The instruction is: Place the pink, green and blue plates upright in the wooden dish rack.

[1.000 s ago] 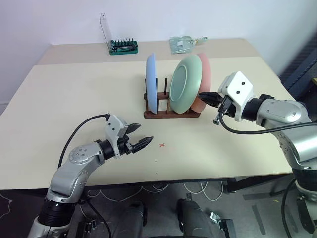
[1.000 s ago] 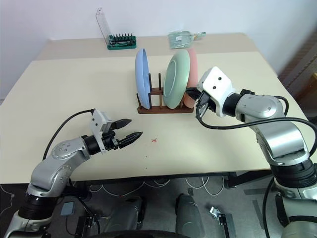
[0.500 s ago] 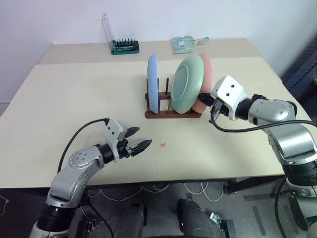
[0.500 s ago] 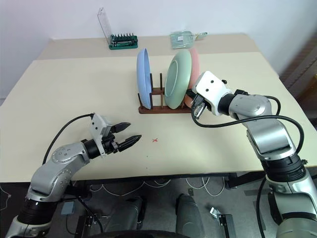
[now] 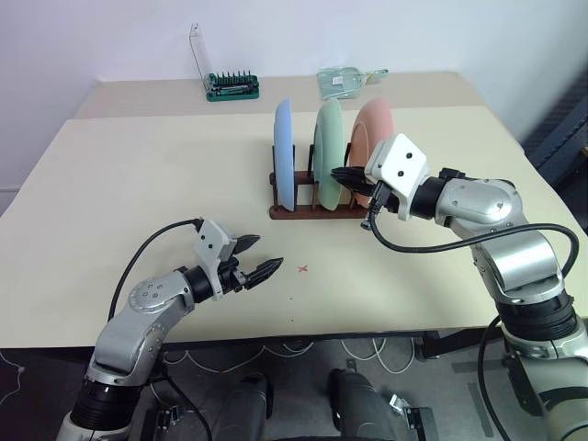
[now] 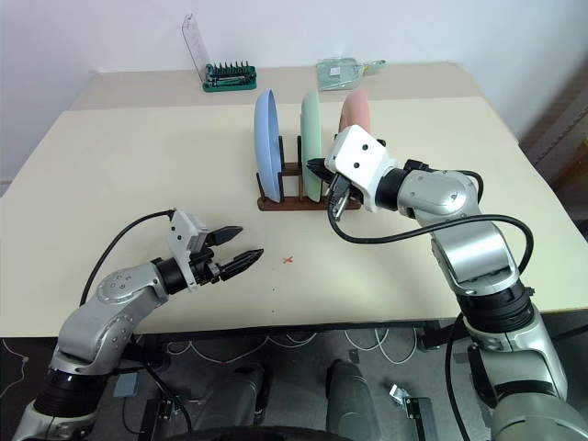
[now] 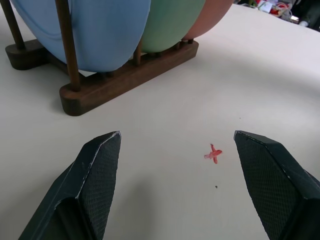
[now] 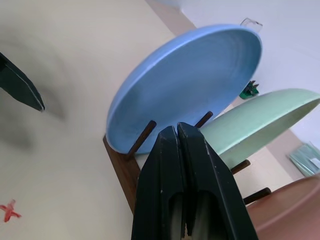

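Left gripper (image 5: 258,260) hovers low over the bare near part of the table (image 5: 119,175), fingers spread wide and grasping nothing; it points toward the small red cross mark (image 5: 301,269) on the tabletop, which lies just ahead of its tips; well apart from the rack.

Wooden dish rack (image 5: 317,210) sits mid-table, a little right of centre; all three plates are in it, standing on edge between the pegs. Blue plate (image 5: 283,166) is in the leftmost occupied slot, close to vertical; green plate (image 5: 325,156) stands next to it, near upright and apart from the blue one; pink plate (image 5: 375,130) is at the right end, leaning slightly away to the right; whether it rests against a peg or only on the rail, cannot tell, since the right arm hides its lower edge.

Right gripper (image 5: 342,175) is in front of the rack, fingers clenched together with nothing between them; its tips lie at or just beside the green plate's front edge; contact cannot be confirmed from the head views; the right wrist view puts the closed tips close to the rail between blue and green.

Judgement: placement looks essentially complete; three plates racked, none left on the table. Remaining, at most: trueing up the green or pink plate, then pulling the right arm clear without knocking anything.

At the far edge: green tray of screwdriver bits (image 5: 230,87) with clear lid raised; small clear packet (image 5: 342,81); both untouched by the task.
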Robot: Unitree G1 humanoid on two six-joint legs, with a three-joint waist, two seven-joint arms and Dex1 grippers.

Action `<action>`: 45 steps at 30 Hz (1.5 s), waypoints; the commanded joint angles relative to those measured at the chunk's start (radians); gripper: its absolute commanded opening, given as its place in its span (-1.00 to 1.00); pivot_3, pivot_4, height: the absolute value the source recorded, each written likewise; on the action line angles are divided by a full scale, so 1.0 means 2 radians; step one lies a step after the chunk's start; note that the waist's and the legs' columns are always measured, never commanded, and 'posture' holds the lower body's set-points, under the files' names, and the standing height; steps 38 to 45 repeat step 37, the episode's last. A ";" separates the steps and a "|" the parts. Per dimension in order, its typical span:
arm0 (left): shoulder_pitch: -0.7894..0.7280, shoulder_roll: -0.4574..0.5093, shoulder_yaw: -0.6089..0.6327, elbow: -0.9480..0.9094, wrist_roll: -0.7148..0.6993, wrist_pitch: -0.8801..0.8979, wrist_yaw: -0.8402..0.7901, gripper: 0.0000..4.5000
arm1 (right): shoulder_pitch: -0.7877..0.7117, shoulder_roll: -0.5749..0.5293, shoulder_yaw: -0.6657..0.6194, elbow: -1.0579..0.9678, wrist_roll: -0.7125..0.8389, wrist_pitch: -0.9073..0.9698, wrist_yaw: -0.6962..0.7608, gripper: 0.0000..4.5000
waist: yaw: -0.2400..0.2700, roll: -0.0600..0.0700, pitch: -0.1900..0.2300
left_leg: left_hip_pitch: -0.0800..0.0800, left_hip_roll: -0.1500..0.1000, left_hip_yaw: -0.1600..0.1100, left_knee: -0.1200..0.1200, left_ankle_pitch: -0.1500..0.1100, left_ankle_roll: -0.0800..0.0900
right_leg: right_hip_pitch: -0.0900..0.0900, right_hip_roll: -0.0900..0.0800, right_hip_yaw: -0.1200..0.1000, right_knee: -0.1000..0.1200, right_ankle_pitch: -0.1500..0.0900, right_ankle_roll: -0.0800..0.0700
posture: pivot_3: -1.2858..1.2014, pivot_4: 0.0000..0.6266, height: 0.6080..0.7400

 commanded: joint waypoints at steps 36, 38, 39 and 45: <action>0.025 0.006 0.083 0.075 0.045 -0.079 0.044 0.66 | 0.201 0.047 -0.185 0.234 0.064 -0.182 0.015 -1.00 | 0.000 0.001 0.000 | 0.001 0.000 0.000 0.003 -0.001 0.002 | 0.003 0.000 0.000 0.000 0.000 0.000 | 0.03 -0.52 1.00; 0.028 0.005 0.083 0.072 0.046 -0.079 0.046 0.66 | 0.198 0.049 -0.182 0.238 0.063 -0.187 0.014 -1.00 | 0.000 0.001 0.000 | 0.001 0.000 0.000 0.003 -0.001 0.002 | 0.003 0.000 0.000 0.000 0.000 0.000 | 0.03 -0.52 1.00; 0.028 0.005 0.083 0.072 0.046 -0.079 0.046 0.66 | 0.198 0.049 -0.182 0.238 0.063 -0.187 0.014 -1.00 | 0.000 0.001 0.000 | 0.001 0.000 0.000 0.003 -0.001 0.002 | 0.003 0.000 0.000 0.000 0.000 0.000 | 0.03 -0.52 1.00; 0.028 0.005 0.083 0.072 0.046 -0.079 0.046 0.66 | 0.198 0.049 -0.182 0.238 0.063 -0.187 0.014 -1.00 | 0.000 0.001 0.000 | 0.001 0.000 0.000 0.003 -0.001 0.002 | 0.003 0.000 0.000 0.000 0.000 0.000 | 0.03 -0.52 1.00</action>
